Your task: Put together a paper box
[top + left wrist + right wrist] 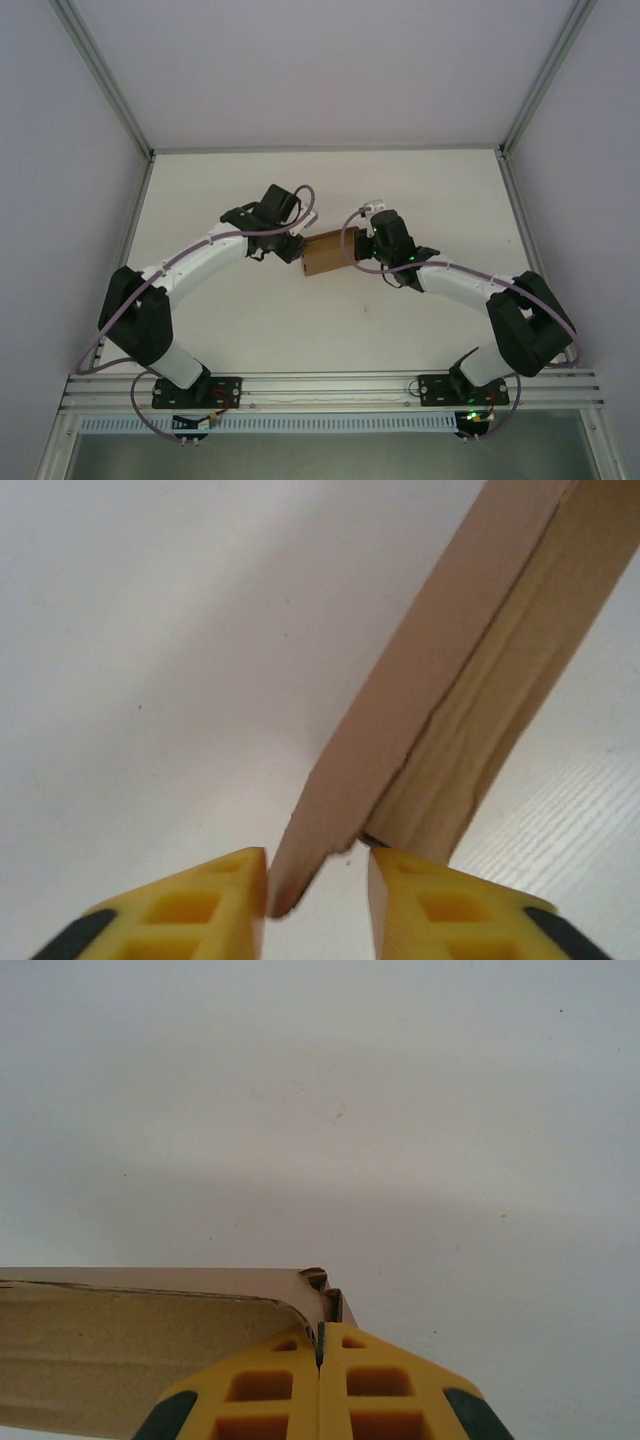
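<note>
Top external | plain brown paper box (325, 255) | right gripper (320, 1332) clamps edge | left gripper (318, 868) apart around flap (330, 800)

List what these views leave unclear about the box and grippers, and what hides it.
Top view: flaps of the box and both jaw gaps, too small to read.
Left wrist view: box's far end, cut off by the top edge; whether the left gripper pinches the flap is unclear.
Right wrist view: most of the box, cut off by the left and bottom edges beyond the right gripper.
</note>
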Robot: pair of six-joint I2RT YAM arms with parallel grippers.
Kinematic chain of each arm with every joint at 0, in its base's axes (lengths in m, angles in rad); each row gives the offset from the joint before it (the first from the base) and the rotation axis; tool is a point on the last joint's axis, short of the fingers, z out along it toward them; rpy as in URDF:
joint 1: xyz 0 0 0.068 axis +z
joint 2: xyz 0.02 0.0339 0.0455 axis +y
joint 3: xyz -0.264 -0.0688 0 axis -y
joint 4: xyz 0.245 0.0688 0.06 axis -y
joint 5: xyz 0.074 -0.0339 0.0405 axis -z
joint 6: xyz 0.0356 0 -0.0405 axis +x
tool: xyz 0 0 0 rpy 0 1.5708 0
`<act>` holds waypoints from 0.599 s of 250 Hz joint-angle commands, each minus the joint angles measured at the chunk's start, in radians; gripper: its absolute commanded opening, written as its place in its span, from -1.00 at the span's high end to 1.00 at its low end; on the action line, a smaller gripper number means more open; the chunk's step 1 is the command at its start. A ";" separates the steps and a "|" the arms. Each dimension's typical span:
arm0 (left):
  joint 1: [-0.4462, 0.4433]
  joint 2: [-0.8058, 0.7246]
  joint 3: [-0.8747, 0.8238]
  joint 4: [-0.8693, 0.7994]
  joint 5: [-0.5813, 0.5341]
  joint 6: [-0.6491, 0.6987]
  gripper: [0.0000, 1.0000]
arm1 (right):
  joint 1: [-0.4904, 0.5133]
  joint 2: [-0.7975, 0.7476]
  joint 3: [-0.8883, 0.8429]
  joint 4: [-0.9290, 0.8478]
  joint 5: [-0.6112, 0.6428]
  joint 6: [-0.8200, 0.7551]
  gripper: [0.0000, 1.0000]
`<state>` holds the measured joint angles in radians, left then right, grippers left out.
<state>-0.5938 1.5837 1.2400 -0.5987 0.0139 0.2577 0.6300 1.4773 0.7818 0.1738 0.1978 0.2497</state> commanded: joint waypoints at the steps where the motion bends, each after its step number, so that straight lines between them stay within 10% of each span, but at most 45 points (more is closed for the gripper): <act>1: 0.000 0.031 0.044 -0.018 0.020 -0.015 0.50 | 0.015 0.044 -0.021 -0.186 -0.019 0.008 1.00; 100: 0.000 0.018 0.033 -0.003 0.019 -0.129 0.92 | 0.032 0.041 0.007 -0.240 0.044 0.017 1.00; 150: -0.012 0.040 0.031 0.002 -0.042 -0.488 1.00 | 0.084 0.051 0.051 -0.359 0.207 0.183 1.00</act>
<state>-0.5934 1.6150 1.2598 -0.5926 0.0071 0.0349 0.6781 1.4796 0.8330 0.0708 0.2974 0.3058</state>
